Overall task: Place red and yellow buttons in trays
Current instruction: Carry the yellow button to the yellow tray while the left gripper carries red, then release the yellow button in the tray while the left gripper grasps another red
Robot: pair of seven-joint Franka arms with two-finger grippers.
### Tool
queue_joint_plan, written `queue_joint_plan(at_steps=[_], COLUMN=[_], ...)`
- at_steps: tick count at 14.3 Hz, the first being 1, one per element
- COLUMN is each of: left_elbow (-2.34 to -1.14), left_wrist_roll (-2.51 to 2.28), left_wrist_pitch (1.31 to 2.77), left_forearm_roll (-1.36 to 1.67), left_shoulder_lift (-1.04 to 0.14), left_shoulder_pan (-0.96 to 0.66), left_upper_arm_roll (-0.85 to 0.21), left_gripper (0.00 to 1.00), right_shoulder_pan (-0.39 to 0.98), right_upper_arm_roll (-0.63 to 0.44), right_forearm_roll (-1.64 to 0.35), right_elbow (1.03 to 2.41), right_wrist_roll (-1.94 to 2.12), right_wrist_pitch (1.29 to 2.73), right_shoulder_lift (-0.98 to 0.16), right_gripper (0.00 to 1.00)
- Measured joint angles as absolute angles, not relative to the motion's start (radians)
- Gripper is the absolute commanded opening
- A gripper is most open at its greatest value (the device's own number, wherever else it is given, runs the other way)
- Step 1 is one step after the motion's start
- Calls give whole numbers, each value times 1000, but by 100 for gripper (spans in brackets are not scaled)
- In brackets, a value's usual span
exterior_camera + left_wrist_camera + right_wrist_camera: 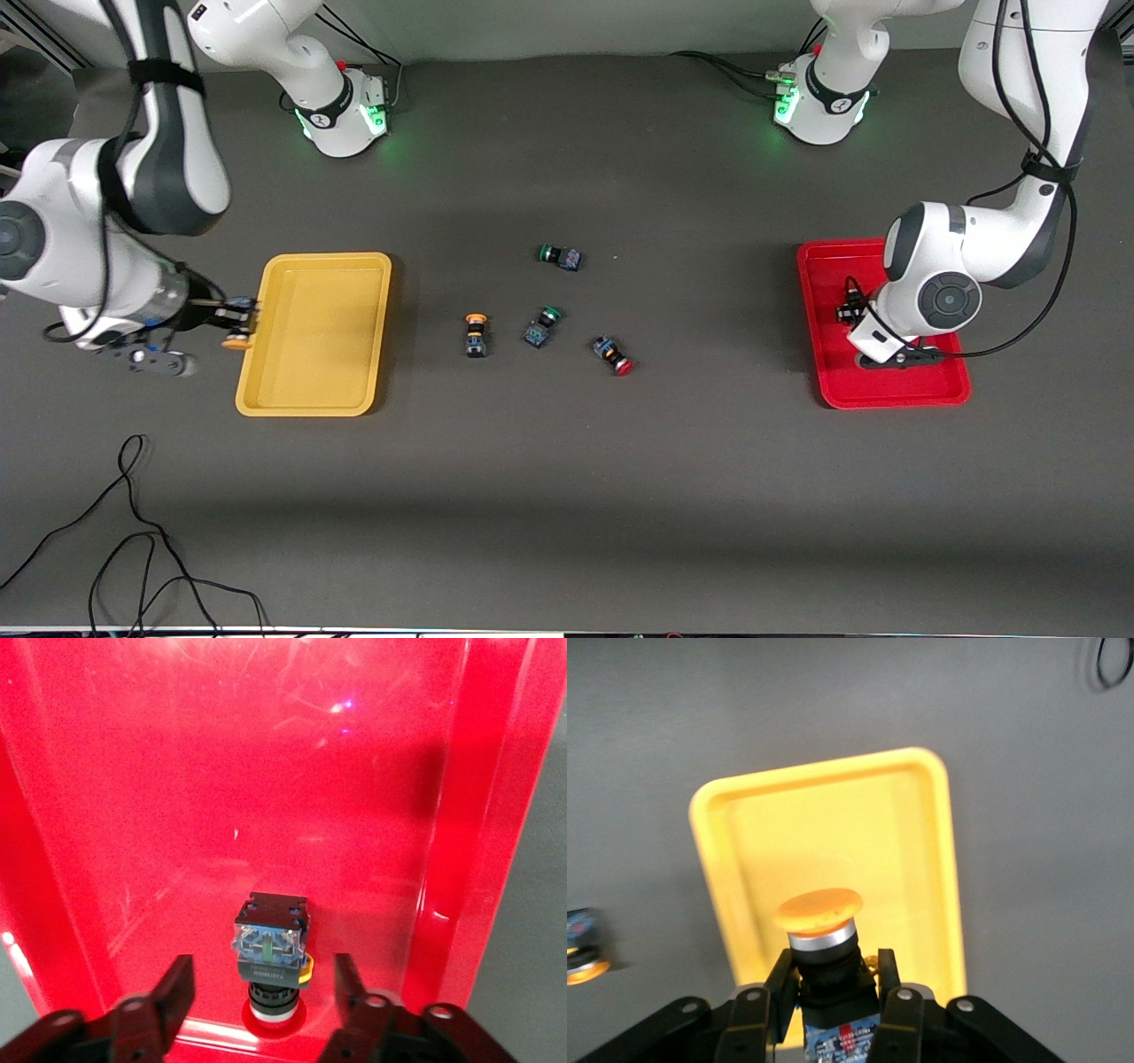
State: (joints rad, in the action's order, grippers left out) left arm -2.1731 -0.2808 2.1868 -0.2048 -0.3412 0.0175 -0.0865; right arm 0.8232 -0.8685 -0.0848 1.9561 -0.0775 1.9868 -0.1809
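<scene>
My right gripper point(237, 321) is shut on a yellow-capped button point(821, 920) and holds it over the edge of the yellow tray point(319, 328) at the right arm's end; the tray point(833, 833) lies below in the right wrist view. My left gripper point(849, 306) is open, low over the red tray point(886, 385). Between its fingers point(173, 988) a red-capped button point(270, 943) lies free on the tray floor point(266, 771). Another yellow button point(476, 334) and another red button point(613, 354) lie on the table between the trays.
Two green-capped switches lie mid-table, one point(560, 257) farther from the front camera, one point(541, 325) between the loose yellow and red buttons. Black cables point(133, 549) lie near the front edge at the right arm's end.
</scene>
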Motion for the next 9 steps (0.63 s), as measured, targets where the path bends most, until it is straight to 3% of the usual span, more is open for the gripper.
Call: queue_joint_plan(at_steps=[5,9], left_elbow=[-2029,-1820], left_wrist_roll=[-356,-672], left_wrist_pitch=[2088,2072], left_forearm_roll=[-69,20], left_shoulder_lift=[-336,-440], left_shoulder_pan=[-66,-248], left_upper_arm_roll=[-135,-152], left_gripper=[99,99], right_shoulder_pan=[806,805], right_upper_arm_roll=[-879,-874], right_forearm_roll=[-135,-449], right_elbow=[2248,2300], right_wrist_roll=[52,298], right_wrist_pitch=[2404,2468], right_shoulder_lift=[-248,-388], right_gripper=[10,11])
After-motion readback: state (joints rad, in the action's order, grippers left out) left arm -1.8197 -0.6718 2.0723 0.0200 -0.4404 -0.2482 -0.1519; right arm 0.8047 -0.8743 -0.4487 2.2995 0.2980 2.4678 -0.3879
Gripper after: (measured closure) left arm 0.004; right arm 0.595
